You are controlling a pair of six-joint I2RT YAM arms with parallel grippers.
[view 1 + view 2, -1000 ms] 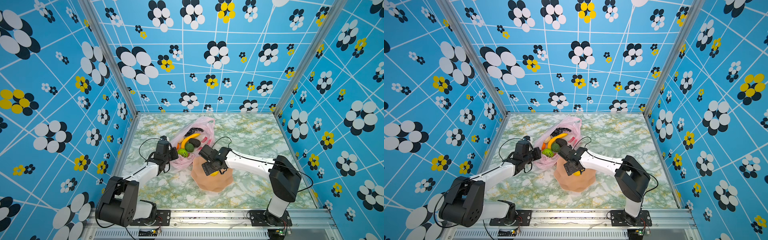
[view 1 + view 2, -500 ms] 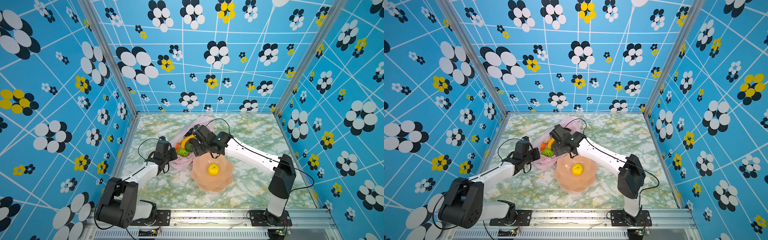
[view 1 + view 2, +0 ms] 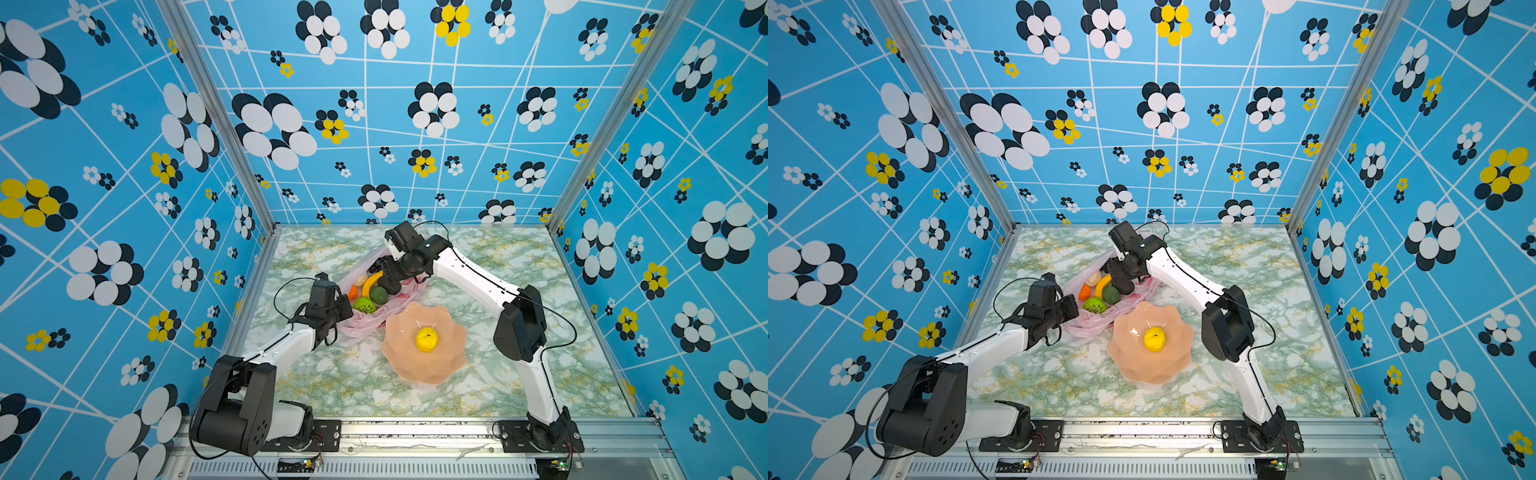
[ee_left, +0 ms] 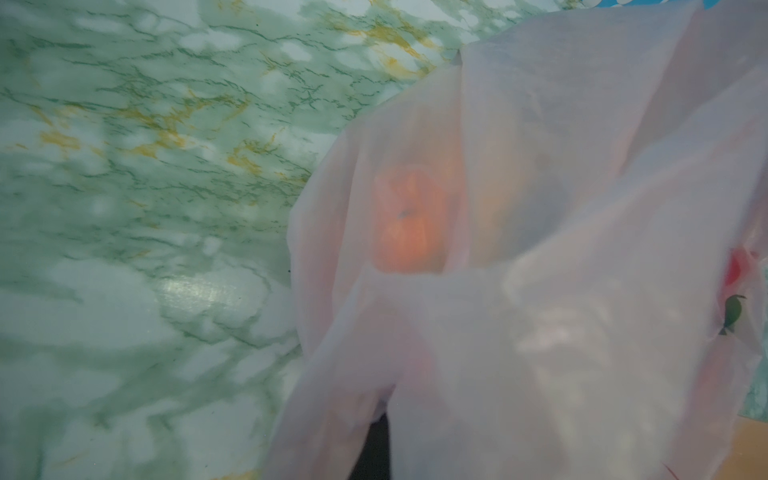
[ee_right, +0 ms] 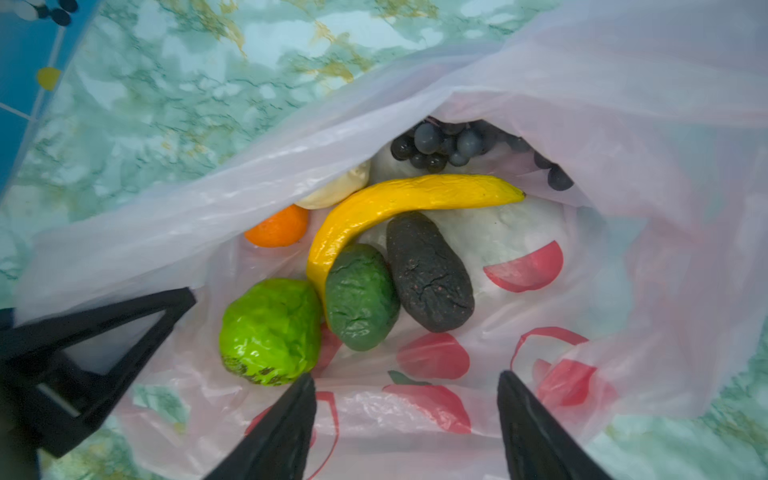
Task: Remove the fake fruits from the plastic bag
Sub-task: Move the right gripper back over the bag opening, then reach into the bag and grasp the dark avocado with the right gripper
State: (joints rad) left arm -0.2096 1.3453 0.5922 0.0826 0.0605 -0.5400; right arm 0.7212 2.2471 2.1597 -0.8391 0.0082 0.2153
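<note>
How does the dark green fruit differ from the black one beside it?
The dark green fruit is stubbier and wrinkled; the black avocado is longer, speckled, cracked. The dark green fruit sits in the banana's bend; the black avocado's end meets its middle. Both lie inside the plastic bag.

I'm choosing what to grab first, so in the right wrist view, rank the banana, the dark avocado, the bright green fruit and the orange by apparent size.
banana, longest by far
bright green fruit and dark avocado: too alike to rank; the green one may be nearer the camera
orange, smallest, partly hidden by the plastic bag
</note>
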